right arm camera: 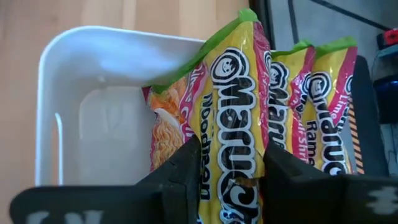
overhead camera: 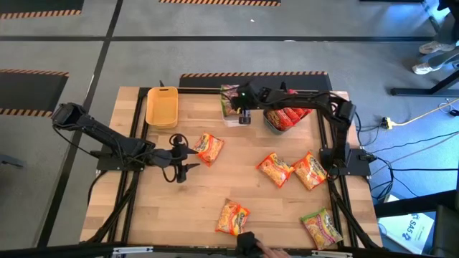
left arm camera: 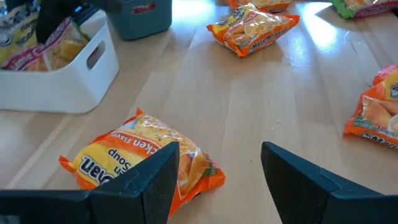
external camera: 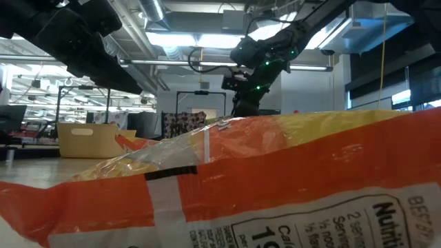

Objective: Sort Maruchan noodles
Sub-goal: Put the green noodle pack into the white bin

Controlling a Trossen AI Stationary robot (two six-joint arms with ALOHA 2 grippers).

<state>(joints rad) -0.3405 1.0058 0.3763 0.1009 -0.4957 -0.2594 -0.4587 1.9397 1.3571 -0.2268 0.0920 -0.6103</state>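
My right gripper (right arm camera: 233, 155) hangs over the white bin (right arm camera: 93, 93) at the table's far edge and is shut on a green-pink Maruchan packet (right arm camera: 233, 81). Two more green-pink packets (right arm camera: 311, 106) stand on edge in that bin beside it. My left gripper (left arm camera: 221, 162) is open and low over the table's left middle. Its fingers point at bare wood right beside an orange packet (left arm camera: 134, 155) that lies flat; I see no touch. More orange packets (overhead camera: 275, 170) (overhead camera: 310, 170) (overhead camera: 233, 217) and a green one (overhead camera: 321, 226) lie flat on the table. My right gripper pinches the green-pink packet between its two fingers, one on each flat face (right arm camera: 231, 134), coming from above and pointing down into the white bin. The packet stands on edge along the fingers. Its far, green-edged end (right arm camera: 245, 18) reaches down into the bin.
The yellow bin (overhead camera: 161, 107) stands at the far left. A dark grey bin (overhead camera: 287, 118) with red packets sits right of the white bin (overhead camera: 229, 100). In the low view an orange packet (external camera: 275, 186) fills the foreground. Bare wood lies across the table's middle (overhead camera: 237, 158).
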